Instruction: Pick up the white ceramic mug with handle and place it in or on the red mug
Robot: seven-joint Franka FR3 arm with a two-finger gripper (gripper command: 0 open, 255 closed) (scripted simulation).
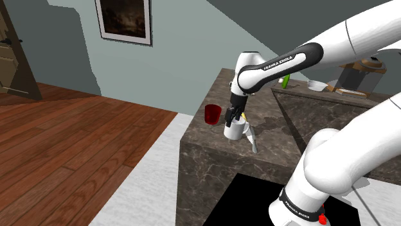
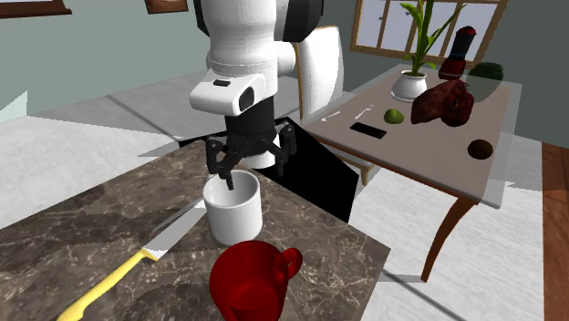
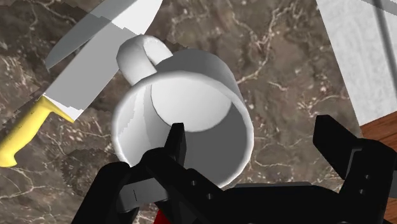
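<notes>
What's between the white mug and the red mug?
Nothing but a narrow strip of bare countertop separates the white mug and the red mug, as the shoulder view shows.

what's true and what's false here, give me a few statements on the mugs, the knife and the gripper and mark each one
1. The white mug stands upright on the marble counter. True.
2. The white mug sits inside the red mug. False: the two stand apart on the counter.
3. A knife with a yellow handle lies beside the white mug. True.
4. The gripper is shut on the white mug's handle. False: it is open, one finger inside the rim and one outside, on the side away from the handle.
</notes>
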